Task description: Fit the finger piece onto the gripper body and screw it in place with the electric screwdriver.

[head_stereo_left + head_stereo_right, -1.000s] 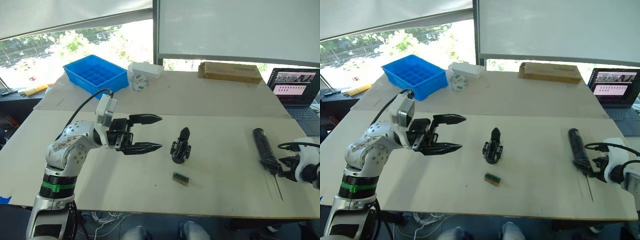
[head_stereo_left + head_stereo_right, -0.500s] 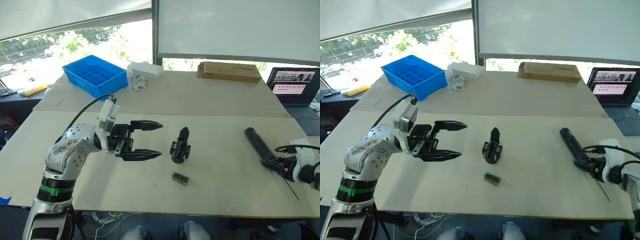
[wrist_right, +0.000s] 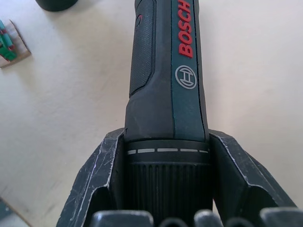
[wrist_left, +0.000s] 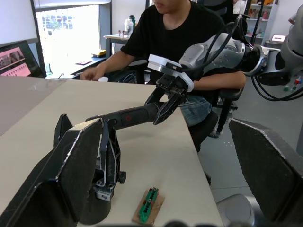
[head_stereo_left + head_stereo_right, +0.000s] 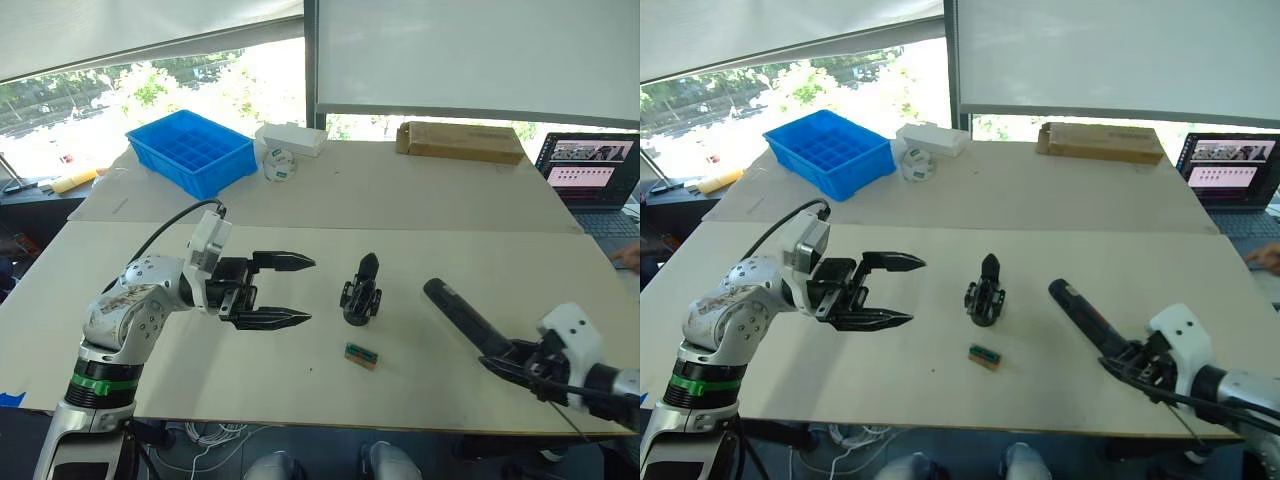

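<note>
The gripper body (image 5: 361,292) stands upright at the table's middle, the pointed black finger piece rising from it. My left gripper (image 5: 310,290) hovers open just left of the body, fingertips aimed at it, a hand's width away. In the left wrist view the body (image 4: 106,161) sits between its fingers (image 4: 71,175). My right gripper (image 5: 518,364) is shut on the electric screwdriver (image 5: 460,315), held off the table at the front right, its thick end slanting toward the body. The right wrist view shows the screwdriver (image 3: 165,71) clamped between both fingers.
A small green-and-brown block (image 5: 361,356) lies in front of the body. At the back stand a blue bin (image 5: 190,150), a white box (image 5: 290,140), a tape roll (image 5: 278,165) and a cardboard box (image 5: 458,143). A laptop (image 5: 590,170) sits far right. A person (image 4: 180,33) sits beyond the table.
My right gripper has swung the screwdriver left and forward, off the table, closer to the gripper body. My left gripper has drawn back slightly to the left, still open.
</note>
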